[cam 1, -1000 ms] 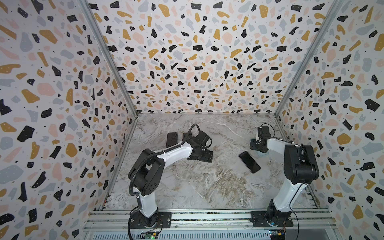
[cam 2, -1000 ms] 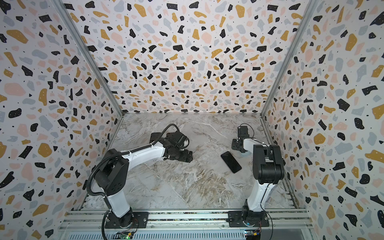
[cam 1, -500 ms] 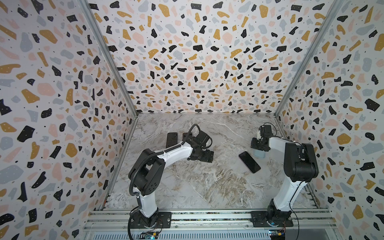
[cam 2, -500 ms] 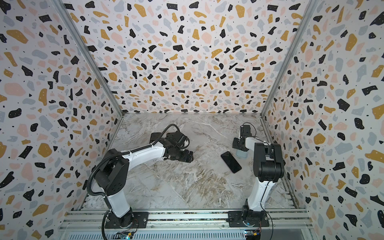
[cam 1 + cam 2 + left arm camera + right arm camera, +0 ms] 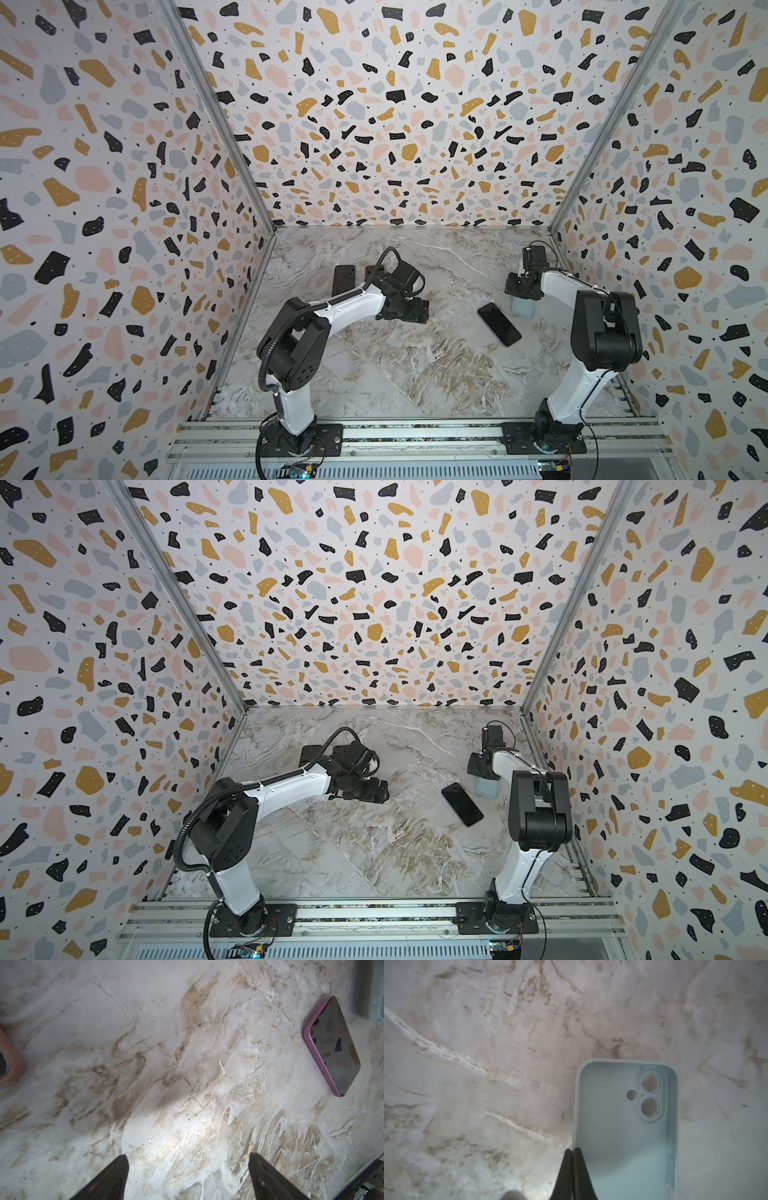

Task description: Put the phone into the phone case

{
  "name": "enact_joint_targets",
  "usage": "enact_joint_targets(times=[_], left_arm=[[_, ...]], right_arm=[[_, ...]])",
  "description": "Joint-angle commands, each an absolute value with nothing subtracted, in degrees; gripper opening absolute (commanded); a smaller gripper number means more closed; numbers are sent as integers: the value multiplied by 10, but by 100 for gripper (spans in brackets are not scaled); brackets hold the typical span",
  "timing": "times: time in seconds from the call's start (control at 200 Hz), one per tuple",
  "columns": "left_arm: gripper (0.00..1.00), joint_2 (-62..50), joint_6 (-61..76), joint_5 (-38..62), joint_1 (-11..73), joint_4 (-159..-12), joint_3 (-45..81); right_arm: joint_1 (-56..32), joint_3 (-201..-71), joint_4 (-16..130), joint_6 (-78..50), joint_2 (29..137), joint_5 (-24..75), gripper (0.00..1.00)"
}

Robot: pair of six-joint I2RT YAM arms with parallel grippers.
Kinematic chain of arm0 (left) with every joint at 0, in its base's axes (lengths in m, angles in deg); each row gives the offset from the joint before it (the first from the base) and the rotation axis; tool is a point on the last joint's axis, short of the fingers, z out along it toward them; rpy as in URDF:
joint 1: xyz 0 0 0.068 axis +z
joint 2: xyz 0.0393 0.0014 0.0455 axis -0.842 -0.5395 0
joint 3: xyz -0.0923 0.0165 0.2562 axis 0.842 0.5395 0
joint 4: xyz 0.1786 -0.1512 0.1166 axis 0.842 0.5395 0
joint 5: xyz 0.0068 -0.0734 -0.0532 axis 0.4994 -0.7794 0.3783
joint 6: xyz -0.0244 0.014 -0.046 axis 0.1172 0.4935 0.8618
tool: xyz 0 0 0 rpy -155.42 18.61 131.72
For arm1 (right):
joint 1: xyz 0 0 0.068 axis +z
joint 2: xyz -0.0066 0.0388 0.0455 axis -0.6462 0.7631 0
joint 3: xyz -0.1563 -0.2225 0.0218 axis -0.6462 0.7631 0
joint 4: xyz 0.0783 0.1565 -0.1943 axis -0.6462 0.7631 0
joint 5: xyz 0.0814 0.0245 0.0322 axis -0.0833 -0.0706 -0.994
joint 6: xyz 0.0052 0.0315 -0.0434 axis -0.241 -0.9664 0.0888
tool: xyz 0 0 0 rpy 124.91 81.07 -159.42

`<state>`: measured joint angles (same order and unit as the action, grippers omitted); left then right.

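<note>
At the far left of the marble surface (image 5: 415,374), close to the side wall, a dark flat slab (image 5: 343,279) lies behind the left arm. What it is cannot be told from the top views. The left wrist view catches a blurred salmon-pink rim (image 5: 12,1059) at its edge.

The left hand (image 5: 409,311) sits low over bare marble left of the middle. Its jaws are spread wide, with nothing between the two fingers (image 5: 112,1180).

Right of the middle the phone (image 5: 498,324) lies flat and screen up, set diagonally, untouched. Its purple edge shows in the left wrist view (image 5: 332,1047).

Just beside the phone's far end, toward the right wall, is the light blue phone case (image 5: 523,306), its hollow side and camera cut-outs facing up (image 5: 623,1126). It holds no phone.

The right hand (image 5: 572,1150) is over the case, fingers pressed together and pinching one long side wall. Whether the case rests on the surface or hangs just above it cannot be told.
</note>
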<state>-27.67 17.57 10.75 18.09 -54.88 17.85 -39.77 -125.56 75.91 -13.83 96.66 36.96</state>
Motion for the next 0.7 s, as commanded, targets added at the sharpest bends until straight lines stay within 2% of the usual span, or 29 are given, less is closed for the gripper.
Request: enact_joint_targets(times=[0.0,0.16,0.25,0.455,0.696], left_arm=[[91,-244,183,111,178,-553,196],[91,-208,200,116,179,-569,237],[91,-187,210,118,179,-581,267],[91,-150,223,140,180,-599,337],[91,-113,235,164,187,-614,402]], right_arm=[[-351,-1250,811,-147,887,401,0],[-247,-1192,847,-179,799,417,0],[-158,-1159,857,-221,759,427,0],[5,-1109,865,-314,735,429,0],[99,-1055,844,-387,729,408,0]])
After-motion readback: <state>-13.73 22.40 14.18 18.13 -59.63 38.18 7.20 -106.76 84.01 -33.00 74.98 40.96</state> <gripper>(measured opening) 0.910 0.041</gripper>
